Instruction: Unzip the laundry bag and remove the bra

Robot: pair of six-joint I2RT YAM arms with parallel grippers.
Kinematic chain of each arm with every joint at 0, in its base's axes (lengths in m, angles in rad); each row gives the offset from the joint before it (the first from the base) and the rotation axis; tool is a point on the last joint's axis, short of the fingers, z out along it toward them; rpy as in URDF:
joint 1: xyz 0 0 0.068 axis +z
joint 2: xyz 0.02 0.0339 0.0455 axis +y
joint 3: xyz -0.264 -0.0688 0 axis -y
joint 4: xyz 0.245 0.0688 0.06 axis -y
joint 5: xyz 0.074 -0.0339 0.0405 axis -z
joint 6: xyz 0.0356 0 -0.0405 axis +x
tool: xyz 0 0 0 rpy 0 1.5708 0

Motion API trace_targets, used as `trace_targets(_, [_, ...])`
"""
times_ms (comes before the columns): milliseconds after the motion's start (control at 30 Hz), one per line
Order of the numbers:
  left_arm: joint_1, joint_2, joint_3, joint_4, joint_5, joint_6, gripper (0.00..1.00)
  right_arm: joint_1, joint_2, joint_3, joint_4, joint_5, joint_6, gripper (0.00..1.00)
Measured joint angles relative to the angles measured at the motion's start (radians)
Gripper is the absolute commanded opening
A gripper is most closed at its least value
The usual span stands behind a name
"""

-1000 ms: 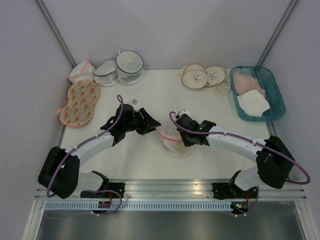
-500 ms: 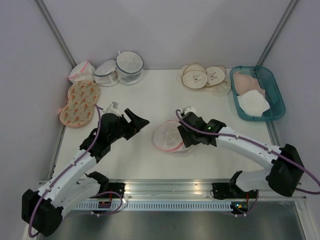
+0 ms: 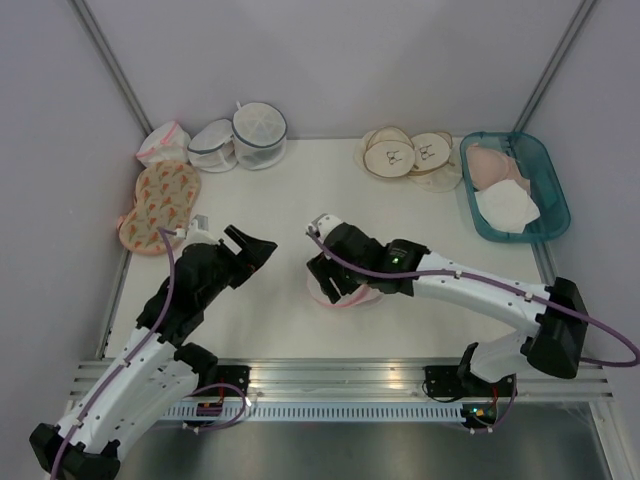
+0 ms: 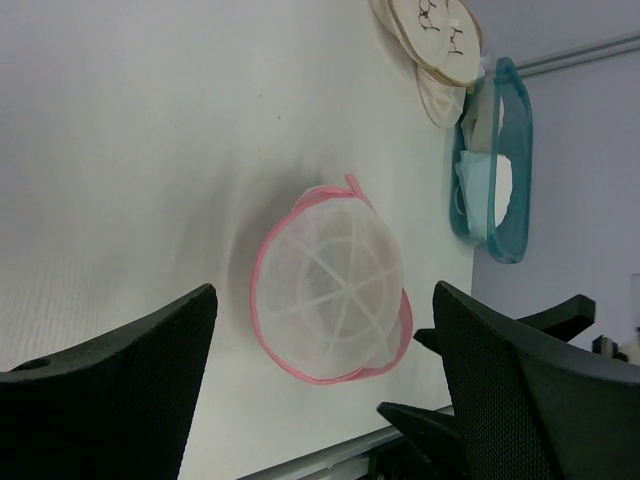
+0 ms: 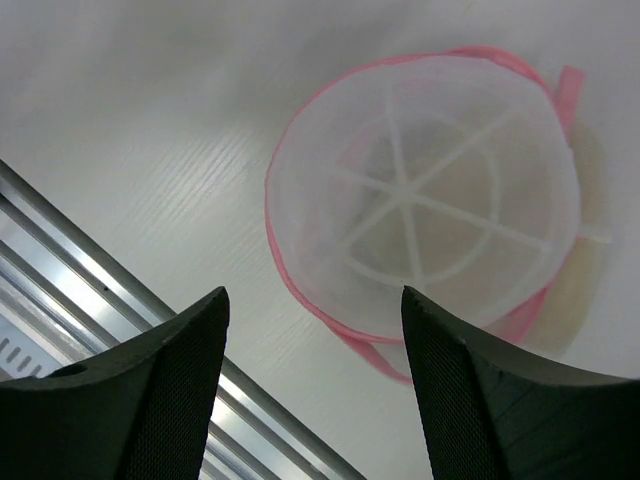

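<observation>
The laundry bag (image 3: 352, 293), a round white mesh dome with a pink zipper rim, lies on the table near the front middle. Its rim gapes on one side, one half tilted over the other (image 5: 430, 230). A pale cream shape (image 5: 585, 275) shows through the mesh and at the gap; I take it for the bra. My right gripper (image 3: 320, 278) hangs open just above the bag's left edge, touching nothing (image 5: 312, 295). My left gripper (image 3: 262, 247) stands open well to the left of the bag (image 4: 330, 295), with nothing between its fingers (image 4: 322, 292).
Two white mesh bags with grey-blue rims (image 3: 258, 132) and a small pouch (image 3: 163, 143) stand at the back left, beside an orange patterned piece (image 3: 160, 205). Round beige pads (image 3: 405, 152) and a teal tray (image 3: 548, 200) sit at the back right. An aluminium rail (image 3: 340, 375) runs along the near edge.
Both grippers have left the bag. The left arm drew back to the left and opened wider. The right gripper opened and shifted left over the bag, which slid slightly left.
</observation>
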Motion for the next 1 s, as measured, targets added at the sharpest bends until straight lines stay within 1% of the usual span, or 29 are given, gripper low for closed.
trace_targets(133, [0.000,-0.045,-0.002,-0.038,-0.020,0.000,0.93,0.126,0.118,0.044,-0.019,0.146,-0.028,0.76])
trace_targets(300, [0.000,-0.096,-0.002,-0.062,-0.047,0.000,0.94,0.264,0.225,0.085,-0.031,0.303,-0.081,0.78])
trace_targets(567, [0.000,-0.140,-0.002,-0.108,-0.076,0.000,0.95,0.403,0.384,0.087,-0.065,0.516,-0.153,0.79])
trace_targets(633, [0.000,-0.152,-0.002,-0.115,-0.084,0.000,0.96,0.424,0.428,0.087,-0.066,0.549,-0.166,0.77])
trace_targets(700, [0.000,-0.162,-0.002,-0.121,-0.091,0.000,0.96,0.441,0.463,0.086,-0.065,0.580,-0.175,0.73])
trace_targets(733, [0.001,-0.165,-0.002,-0.123,-0.091,0.000,0.96,0.445,0.478,0.086,-0.063,0.598,-0.180,0.67])
trace_targets(800, [0.001,-0.167,-0.002,-0.129,-0.092,0.000,0.96,0.446,0.499,0.086,-0.055,0.637,-0.188,0.59])
trace_targets(833, [0.001,-0.168,-0.002,-0.132,-0.092,0.000,0.96,0.446,0.509,0.086,-0.049,0.658,-0.193,0.54])
trace_targets(900, [0.001,-0.169,-0.002,-0.139,-0.092,0.000,0.96,0.445,0.524,0.086,-0.036,0.708,-0.201,0.52])
trace_targets(1000, [0.001,-0.170,-0.002,-0.145,-0.092,0.000,0.96,0.444,0.552,0.088,-0.020,0.789,-0.210,0.29])
